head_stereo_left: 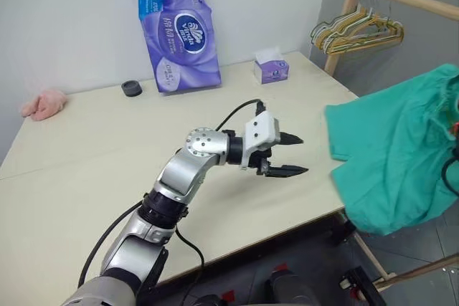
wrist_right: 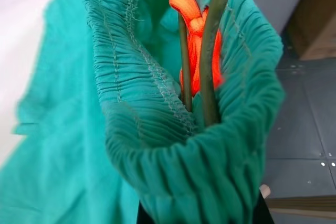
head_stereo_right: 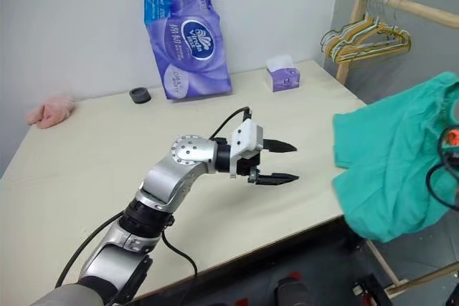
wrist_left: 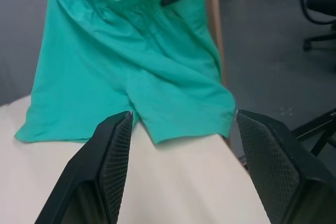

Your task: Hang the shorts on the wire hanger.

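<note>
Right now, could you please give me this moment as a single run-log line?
left gripper: open, empty, over table | right gripper: shut on shorts waistband | wire hanger: inside waistband | shorts: lifted at table's edge

Pretty even, soft indoor light, no glare; head views slightly soft, shorts (wrist_right: 173,145) waistband blurry at 6 o'clock up close.

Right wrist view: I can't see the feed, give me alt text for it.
The shorts, teal-green, are bunched at their gathered elastic waistband right at the right gripper, whose jaws are shut on them. Two thin olive strands of the wire hanger rise through the waistband opening beside an orange-red drawstring knot. Grey floor tiles lie behind.
</note>
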You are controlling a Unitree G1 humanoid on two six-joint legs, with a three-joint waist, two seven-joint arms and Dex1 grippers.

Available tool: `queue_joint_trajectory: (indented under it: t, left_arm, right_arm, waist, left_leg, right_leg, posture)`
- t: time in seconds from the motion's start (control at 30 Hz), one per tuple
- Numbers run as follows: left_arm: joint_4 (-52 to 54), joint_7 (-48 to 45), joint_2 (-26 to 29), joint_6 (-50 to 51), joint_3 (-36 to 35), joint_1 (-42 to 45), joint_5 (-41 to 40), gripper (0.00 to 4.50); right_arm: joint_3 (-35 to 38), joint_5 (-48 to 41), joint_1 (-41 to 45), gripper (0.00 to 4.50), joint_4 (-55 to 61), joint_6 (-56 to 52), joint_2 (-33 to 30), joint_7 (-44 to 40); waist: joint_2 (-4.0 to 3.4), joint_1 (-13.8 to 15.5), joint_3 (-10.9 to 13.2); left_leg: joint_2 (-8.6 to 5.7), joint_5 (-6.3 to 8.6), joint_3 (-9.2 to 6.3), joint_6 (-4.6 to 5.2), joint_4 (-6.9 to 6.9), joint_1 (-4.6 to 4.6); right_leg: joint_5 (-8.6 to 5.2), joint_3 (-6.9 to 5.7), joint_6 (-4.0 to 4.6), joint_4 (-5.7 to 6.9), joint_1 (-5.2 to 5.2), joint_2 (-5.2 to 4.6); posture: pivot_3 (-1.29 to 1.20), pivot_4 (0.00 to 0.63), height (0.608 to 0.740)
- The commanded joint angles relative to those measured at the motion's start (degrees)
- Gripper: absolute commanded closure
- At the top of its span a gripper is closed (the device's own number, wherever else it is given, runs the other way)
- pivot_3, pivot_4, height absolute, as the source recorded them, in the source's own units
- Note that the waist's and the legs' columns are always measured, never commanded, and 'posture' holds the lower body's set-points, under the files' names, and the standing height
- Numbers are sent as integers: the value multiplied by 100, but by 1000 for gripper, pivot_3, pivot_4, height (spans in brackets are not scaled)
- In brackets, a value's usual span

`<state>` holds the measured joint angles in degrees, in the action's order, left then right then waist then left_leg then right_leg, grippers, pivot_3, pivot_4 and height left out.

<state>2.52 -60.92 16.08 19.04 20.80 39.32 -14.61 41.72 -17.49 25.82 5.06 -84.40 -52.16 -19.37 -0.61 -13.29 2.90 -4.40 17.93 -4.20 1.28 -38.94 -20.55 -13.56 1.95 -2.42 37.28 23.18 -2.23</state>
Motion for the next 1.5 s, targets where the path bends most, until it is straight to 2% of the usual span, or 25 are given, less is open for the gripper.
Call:
queue_joint_trajectory:
  t: [0.03,0.27,0.4,0.57,0.63,0.77,0.83,1.0,1.07,1.23,1.33,1.4,1.5]
  left_arm:
    - [61,3,-132,-171,77,160,44,1193]
    - [-171,82,-499,-243,73,543,67,1193]
    - [-485,78,-793,-383,29,953,55,1193]
    - [-675,31,-966,-605,51,1196,96,1193]
    - [-708,30,-1006,-655,51,1233,101,1193]
    - [-745,46,-1063,-699,36,1274,85,1193]
    - [-776,45,-1084,-733,36,1278,92,1193]
    - [-867,12,-1110,-805,25,1289,89,1193]
    - [-939,4,-1128,-839,28,1296,93,1193]
    - [-991,-45,-1130,-759,35,1282,62,1169]
    - [-1026,-51,-1135,-787,26,1290,80,617]
    - [-1064,-41,-1147,-819,13,1304,97,43]
    - [-1141,-27,-1178,-873,-9,1349,102,32]
  right_arm:
    - [73,257,472,4500,-516,587,-379,283]
    - [-257,384,1209,4500,-1931,1219,-827,404]
    - [-626,498,1793,4500,-3315,1677,-1254,398]
    - [-1174,585,2226,4500,-4759,2034,-1676,90]
    - [-1368,586,2287,4500,-5105,2075,-1777,-74]
    - [-1580,508,2142,4500,-5285,1843,-1817,-363]
    - [-1556,441,2068,4500,-5182,1665,-1776,-405]
    - [-1495,340,2070,4500,-4949,1635,-1715,-430]
    - [-1364,382,2119,4500,-4833,1777,-1694,-179]
    - [-937,314,2228,3068,-4497,1659,-1623,276]
    - [-678,239,2289,2088,-4133,1394,-1511,509]
    - [-480,199,2333,1384,-3767,1186,-1382,708]
    - [-253,274,2308,350,-2852,1050,-1110,1094]
  waist:
    - [-12,-38,3]
    - [-11,-194,19]
    - [-32,-223,52]
    - [-32,-259,88]
    - [-29,-262,98]
    - [-40,-281,141]
    - [-17,-299,158]
    - [7,-339,178]
    - [7,-361,183]
    - [0,-428,204]
    - [-3,-450,206]
    - [-2,-480,207]
    - [-2,-524,207]
  left_leg:
    - [0,5,8,9,0,0]
    - [0,20,61,36,-2,6]
    - [-7,34,99,61,-5,20]
    - [-4,39,133,69,3,35]
    - [-4,41,150,73,6,45]
    - [-6,56,195,96,5,79]
    - [-6,60,205,102,2,80]
    - [-4,64,204,105,-1,90]
    - [-3,64,203,104,-1,90]
    - [-4,65,203,104,-1,89]
    - [-3,66,202,104,0,89]
    - [-3,67,203,104,0,89]
    - [-4,68,204,105,0,88]
  right_leg:
    - [0,9,-6,-5,0,0]
    - [13,60,-42,-26,-3,5]
    - [12,81,-67,-34,-8,5]
    - [6,130,-77,-33,-10,15]
    - [-12,151,-106,-34,-11,22]
    - [-24,198,-139,-38,-38,26]
    - [-23,208,-153,-42,-41,41]
    - [-20,210,-160,-48,-55,41]
    - [-20,209,-160,-48,-55,41]
    - [-21,210,-162,-48,-55,21]
    - [-21,210,-163,-48,-54,20]
    - [-22,211,-164,-49,-54,20]
    - [-23,213,-168,-49,-55,20]
  posture:
    - [-403,65,740]
    - [-392,71,740]
    - [-387,85,740]
    - [-382,99,740]
    - [-381,102,740]
    - [-381,106,740]
    - [-382,108,740]
    - [-390,109,740]
    - [-391,107,740]
    - [-392,103,740]
    - [-397,99,740]
    - [-399,98,740]
    - [-406,93,740]
